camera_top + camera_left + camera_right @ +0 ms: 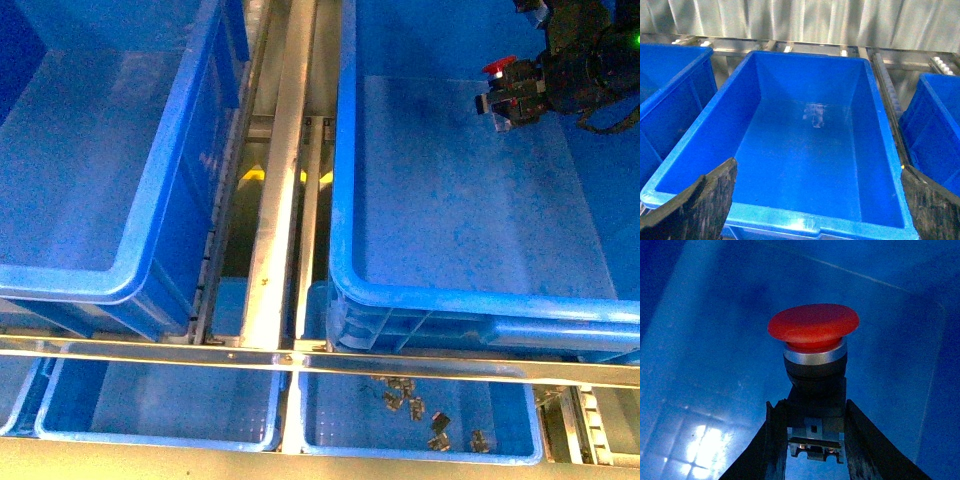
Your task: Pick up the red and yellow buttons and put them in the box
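One red button (497,68) is pinched in your right gripper (508,97) at two o'clock above the box (480,296), not yet released; yellow button unseen, left gripper (818,167) spread wide.

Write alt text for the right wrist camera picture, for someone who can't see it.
A red mushroom-cap button with a silver ring and black collar is gripped at its base between the two dark fingers of the right end effector. Behind it lies the smooth blue floor of a box, with a patch of glare.

Right pincer (497,101) black; white glare.
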